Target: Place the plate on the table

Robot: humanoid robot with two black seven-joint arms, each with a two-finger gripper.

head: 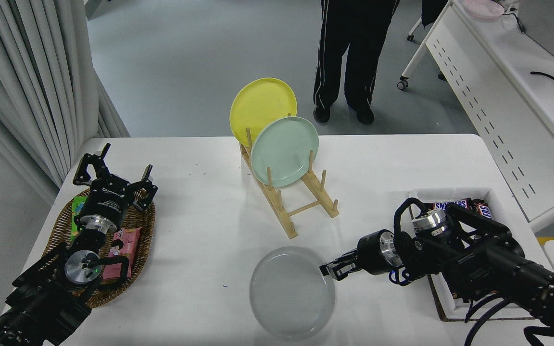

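The light grey-white plate [289, 293] lies flat or nearly flat on the white table [200, 202] near its front edge, in front of the wooden rack. My right gripper [331, 270] comes in from the right and its fingers are closed on the plate's right rim, low over the table. My left arm is parked at the lower left, with the left gripper [113, 175] open and empty above the wicker basket.
A wooden dish rack [289, 202] in the table's middle holds a yellow plate [262, 108] and a mint green plate [284, 151] upright. A wicker basket [142, 226] with snack packs sits at left. A white box [455, 310] of candy bars is at right. A person [354, 57] stands beyond the far edge.
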